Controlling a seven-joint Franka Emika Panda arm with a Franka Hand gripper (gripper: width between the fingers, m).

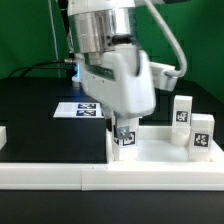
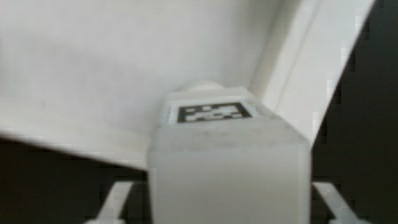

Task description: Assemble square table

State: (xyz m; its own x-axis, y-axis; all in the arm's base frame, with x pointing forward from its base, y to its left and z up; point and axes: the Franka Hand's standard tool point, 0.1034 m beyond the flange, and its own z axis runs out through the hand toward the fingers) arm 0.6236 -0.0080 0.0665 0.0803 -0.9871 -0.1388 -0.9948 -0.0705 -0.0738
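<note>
My gripper (image 1: 124, 131) is clamped on a short white tagged plastic leg (image 2: 221, 150) at lower centre, over the large white square plastic slab (image 1: 150, 146) (two fitted legs (image 1: 192, 125) stand right), screwing it into a corner socket.

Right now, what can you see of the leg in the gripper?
The leg is a short white block, plastic by its look, with a black-and-white tag on its visible face. It stands upright between the fingers of the gripper, which close on it from either side. In the wrist view the leg sits in a corner socket of the white tabletop slab.
</note>
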